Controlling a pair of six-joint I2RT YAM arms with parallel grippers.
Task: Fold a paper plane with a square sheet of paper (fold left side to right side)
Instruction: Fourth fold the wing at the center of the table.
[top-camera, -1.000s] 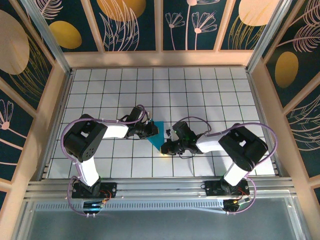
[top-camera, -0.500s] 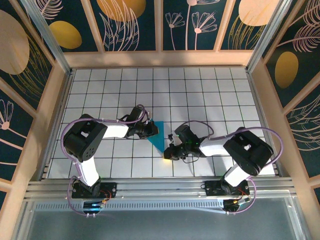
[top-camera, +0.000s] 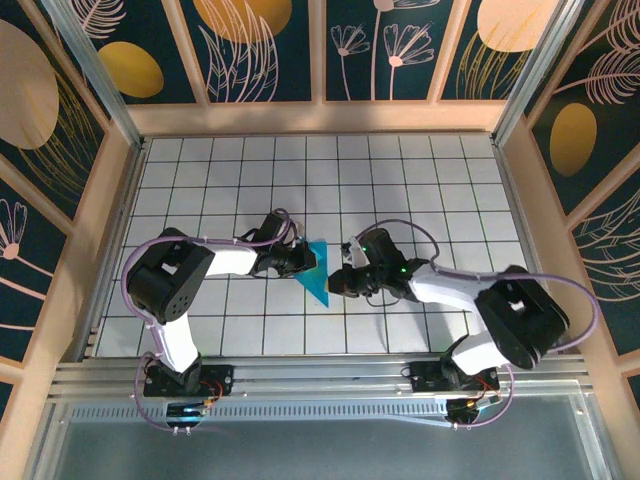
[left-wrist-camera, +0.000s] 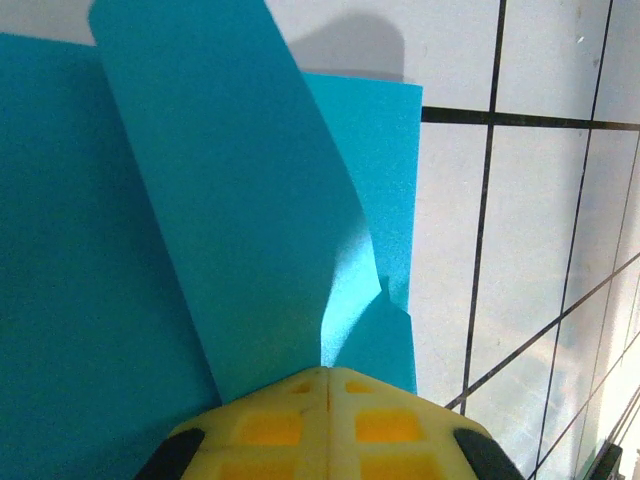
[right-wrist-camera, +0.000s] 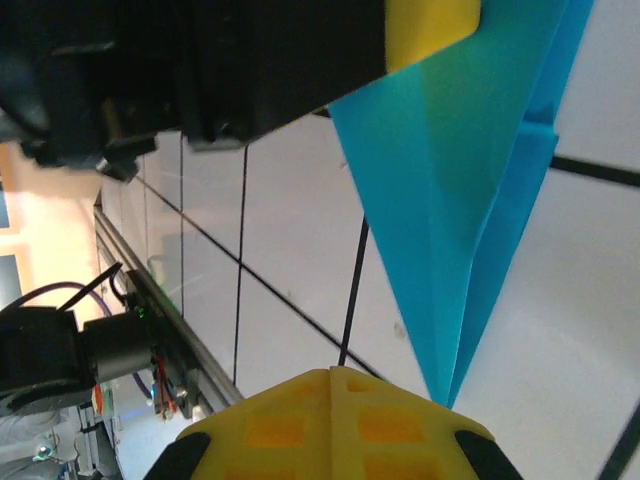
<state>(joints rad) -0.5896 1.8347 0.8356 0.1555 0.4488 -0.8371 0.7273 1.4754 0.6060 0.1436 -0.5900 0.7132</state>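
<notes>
My left pincer (top-camera: 305, 262) was closed, fingers together, its tip set on the turquoise paper (top-camera: 318, 278) from the paper's 9 o'clock side. I could not tell whether the sheet was nipped between the fingers or only pressed under them. My right pincer (top-camera: 336, 283) was also closed and gripping nothing, and it sat just beside the paper at about its 4 o'clock. The paper lay near the middle of the table (top-camera: 400, 180), a little toward 6 o'clock, already folded into a narrow pointed shape.

The loose flap (left-wrist-camera: 230, 200) worried me most. In my left wrist view it stood curled up off the layer beneath, so I judged that crease unset. If my left pincer had let go, the flap would likely have sprung open.

The slim point (right-wrist-camera: 440, 385) lay right at my right fingertips. A push there from 3 toward 9 o'clock, without firm holding on the other side, could have slid the whole sheet across the smooth tiles instead of folding it. It could also have crumpled that tip. With both pincers so close, any crossing sweep risked a bump. A crooked edge here would have skewed the centre crease.
</notes>
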